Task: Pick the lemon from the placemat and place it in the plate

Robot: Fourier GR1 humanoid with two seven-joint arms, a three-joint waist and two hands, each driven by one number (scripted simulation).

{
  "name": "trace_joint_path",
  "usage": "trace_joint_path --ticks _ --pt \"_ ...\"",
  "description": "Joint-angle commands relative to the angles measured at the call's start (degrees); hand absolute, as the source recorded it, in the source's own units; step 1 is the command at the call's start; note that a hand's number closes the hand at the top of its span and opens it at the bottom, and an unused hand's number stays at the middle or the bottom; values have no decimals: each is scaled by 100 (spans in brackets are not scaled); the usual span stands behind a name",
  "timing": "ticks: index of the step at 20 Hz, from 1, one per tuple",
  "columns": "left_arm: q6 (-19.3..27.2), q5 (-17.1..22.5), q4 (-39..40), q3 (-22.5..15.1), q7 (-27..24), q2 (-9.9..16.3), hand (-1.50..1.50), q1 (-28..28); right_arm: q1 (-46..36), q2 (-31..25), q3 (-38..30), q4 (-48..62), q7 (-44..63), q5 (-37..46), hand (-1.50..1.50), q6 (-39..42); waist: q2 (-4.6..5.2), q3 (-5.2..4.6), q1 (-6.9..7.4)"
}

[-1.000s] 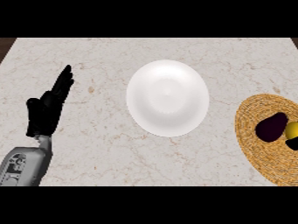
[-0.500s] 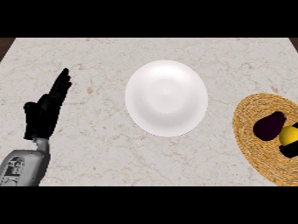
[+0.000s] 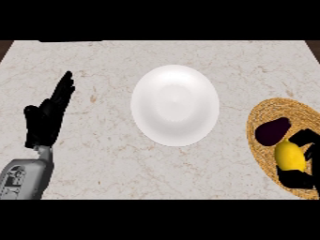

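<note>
At the left of the counter (image 3: pixel 107 154) my left hand (image 3: pixel 46 119) rests with its fingers straight and pointing away from me, holding nothing and well apart from everything else. In the middle sits the white plate (image 3: pixel 175 105), bare, glossy and shallow, between my two hands. To the right of it, near the counter's right edge, lies the round woven placemat (image 3: pixel 273 112), and on it a dark purple, rounded thing (image 3: pixel 271 131) that I cannot name for certain. Just near of that, over the placemat's near half, is the lemon (image 3: pixel 291 156), with my right hand (image 3: pixel 319 161) curled around it: one black finger shows across its far end and another under its near end, so I judge the fruit is pinched end to end, though the rest of my hand runs off the right edge and I cannot tell whether the lemon is lifted clear of the mat.

I expect the lemon to be light, stiff and not fragile, but its smooth, rounded skin could let it roll or slip out sideways. Taking it around the widest middle, or cupping it from both ends as here, seems safest. The plate's slick, dished surface may let it roll once set down, so I would aim for the centre.
</note>
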Motion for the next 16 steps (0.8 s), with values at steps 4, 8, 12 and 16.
trace_joint_path --ticks 4,8,12,16 --pt "-73 -26 205 27 -142 -4 0 -77 134 -83 302 -1827 -59 844 150 -257 30 2 79" --pt "-209 10 2 -17 -136 20 0 56 -601 199 692 -2262 100 899 150 229 46 1 209" --pt "-42 -147 -166 -168 333 -171 0 -225 -1793 824 790 -1648 415 543 150 839 59 5 265" --pt "-119 -143 344 -58 -159 -215 0 -192 -2221 1673 1237 -626 428 862 150 514 71 6 232"
